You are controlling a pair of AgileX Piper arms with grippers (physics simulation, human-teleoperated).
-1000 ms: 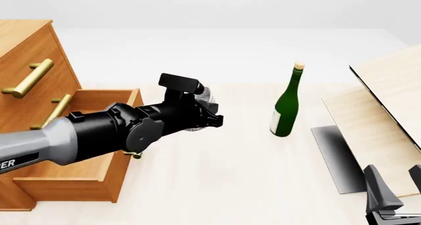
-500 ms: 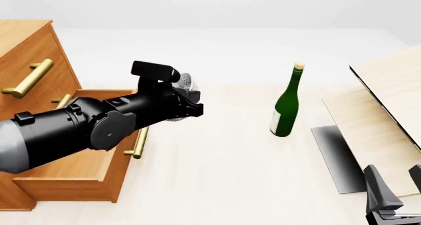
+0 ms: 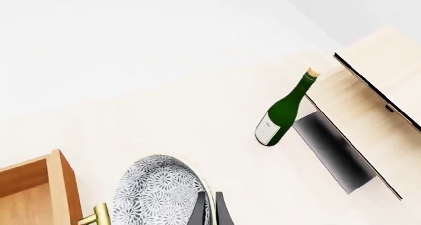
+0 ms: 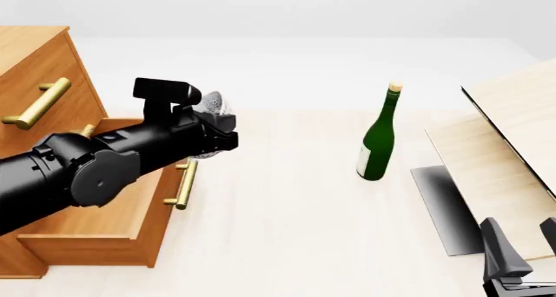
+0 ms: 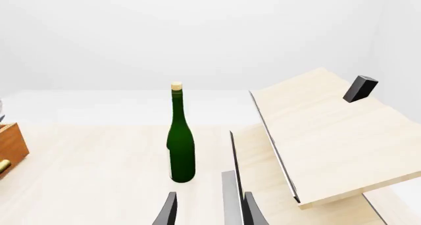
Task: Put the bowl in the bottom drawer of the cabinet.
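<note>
Bowl (image 4: 212,108) has been carried toward 9 o'clock, now held clamped at its rim by left gripper (image 3: 209,210) just short of bottom drawer's (image 4: 96,215) front edge. Early release risks a table landing. Right gripper (image 5: 209,210) is parted, idle.

A rendered simulation scene is shown, not a real room. A pale wood table (image 4: 287,245) is set against a blank white-grey backdrop with no walls, windows or floor detail. Surfaces are flat, evenly lit and unmarked. The furnishing is sparse and domestic in kind: an orange-brown cabinet (image 4: 35,62) with brass bar handles, a green bottle (image 4: 379,141) with a cork, pale boards (image 4: 512,147) with a dark edge. Two black robot arms are seen at the table, as on a test bench.
</note>
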